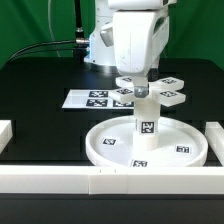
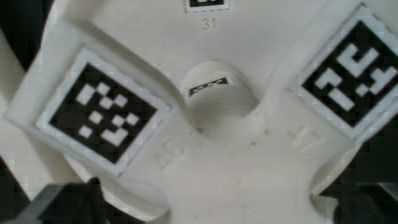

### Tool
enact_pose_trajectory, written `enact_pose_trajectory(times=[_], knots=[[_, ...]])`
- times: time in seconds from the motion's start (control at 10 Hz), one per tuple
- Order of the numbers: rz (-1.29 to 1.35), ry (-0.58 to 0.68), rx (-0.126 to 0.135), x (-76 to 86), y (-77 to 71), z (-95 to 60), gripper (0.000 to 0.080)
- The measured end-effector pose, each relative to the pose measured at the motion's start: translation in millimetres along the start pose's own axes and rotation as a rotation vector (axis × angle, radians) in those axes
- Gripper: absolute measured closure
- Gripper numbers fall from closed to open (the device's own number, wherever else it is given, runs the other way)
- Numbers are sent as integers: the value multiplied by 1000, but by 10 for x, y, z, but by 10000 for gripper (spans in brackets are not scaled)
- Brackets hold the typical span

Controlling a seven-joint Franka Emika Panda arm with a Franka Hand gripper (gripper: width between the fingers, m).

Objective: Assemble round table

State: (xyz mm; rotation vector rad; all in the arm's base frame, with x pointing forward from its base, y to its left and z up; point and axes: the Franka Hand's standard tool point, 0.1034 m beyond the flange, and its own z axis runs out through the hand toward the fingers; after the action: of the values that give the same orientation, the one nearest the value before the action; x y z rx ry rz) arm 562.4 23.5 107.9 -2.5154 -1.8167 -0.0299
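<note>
The cross piece (image 1: 150, 90) sits on top of the leg (image 1: 143, 128), and the leg stands upright near the middle of the disc (image 1: 148, 141), which lies flat on the black worktop (image 1: 40, 100) just behind the front rail (image 1: 110, 180). The step, as I judge it, is seating and twisting the cross onto the leg. Doing it well calls for keeping the cross level and centred over the leg, and turning without pushing sideways, since a tall leg could tip.

The pincer (image 1: 140, 72) is down at the cross, but it is open and not gripping; the wrist view shows the cross filling the picture, not the fingers.

All three parts are plain white plastic with black-and-white square tags. The marker board (image 1: 95, 98) lies behind.
</note>
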Motion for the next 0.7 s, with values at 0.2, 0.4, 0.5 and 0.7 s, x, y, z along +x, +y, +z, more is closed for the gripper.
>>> enact_pose_trajectory(times=[0.2, 0.4, 0.5, 0.7], knots=[[-24, 0, 1, -5, -1, 5, 151], [-113, -13, -2, -9, -4, 18, 151], [-163, -25, -5, -4, -6, 18, 151], [-163, -29, -4, -3, -14, 23, 151]])
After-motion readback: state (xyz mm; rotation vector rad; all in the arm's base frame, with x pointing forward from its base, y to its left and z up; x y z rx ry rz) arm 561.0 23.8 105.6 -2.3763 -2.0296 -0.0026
